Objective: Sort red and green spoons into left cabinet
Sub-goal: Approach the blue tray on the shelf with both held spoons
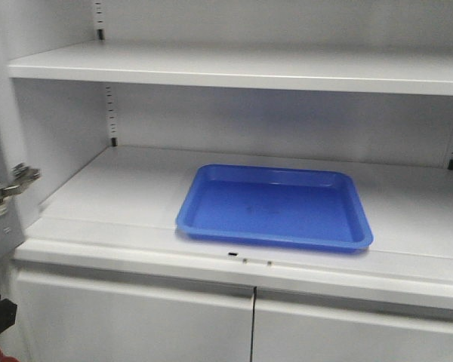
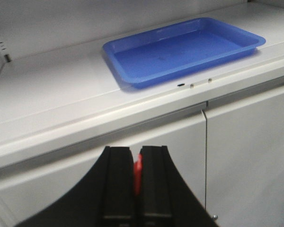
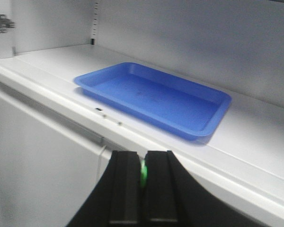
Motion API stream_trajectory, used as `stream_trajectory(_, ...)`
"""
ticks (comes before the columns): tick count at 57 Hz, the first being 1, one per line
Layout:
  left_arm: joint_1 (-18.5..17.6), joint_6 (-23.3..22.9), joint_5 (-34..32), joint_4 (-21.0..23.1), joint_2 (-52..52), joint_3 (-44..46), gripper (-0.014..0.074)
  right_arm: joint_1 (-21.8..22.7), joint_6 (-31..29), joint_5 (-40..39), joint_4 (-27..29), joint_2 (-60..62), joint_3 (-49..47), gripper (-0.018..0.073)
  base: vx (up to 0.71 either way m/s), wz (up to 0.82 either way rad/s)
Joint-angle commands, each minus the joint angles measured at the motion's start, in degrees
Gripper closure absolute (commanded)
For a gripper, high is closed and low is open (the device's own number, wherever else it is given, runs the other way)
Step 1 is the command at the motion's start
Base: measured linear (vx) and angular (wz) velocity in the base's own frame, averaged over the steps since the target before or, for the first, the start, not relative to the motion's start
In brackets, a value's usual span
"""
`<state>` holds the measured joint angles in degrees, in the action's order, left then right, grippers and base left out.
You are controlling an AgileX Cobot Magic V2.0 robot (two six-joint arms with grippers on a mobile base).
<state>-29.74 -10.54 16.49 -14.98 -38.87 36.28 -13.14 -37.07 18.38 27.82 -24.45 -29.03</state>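
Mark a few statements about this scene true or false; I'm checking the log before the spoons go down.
1. The blue tray holds nothing. True.
2. The right gripper is shut on the green spoon. True.
3. The left gripper is open and holds nothing. False: it is shut on the red spoon.
4. The tray rests on the upper shelf. False: it rests on the lower shelf board, near the front edge.
5. The doors below the shelf stand open. False: both doors are shut.
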Motion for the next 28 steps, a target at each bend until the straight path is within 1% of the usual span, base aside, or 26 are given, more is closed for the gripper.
stream_trajectory(1, -0.5, -0.1, -4.6, -0.2, 0.0, 1.7, 0.0603, 0.1, -0.2, -4.1, 0.6, -0.5, -1.6, 0.0562, 0.30, -0.28)
stream_trajectory(12, -0.5, -0.1, -4.6, -0.2, 0.0, 1.7, 0.0603, 0.1, -0.2, -4.1, 0.6, -0.5, -1.6, 0.0562, 0.29, -0.18)
stream_trajectory(28, -0.5, -0.1, -4.6, -0.2, 0.0, 1.7, 0.0603, 0.1, -0.2, -4.1, 0.6, -0.5, -1.6, 0.0562, 0.29, -0.09)
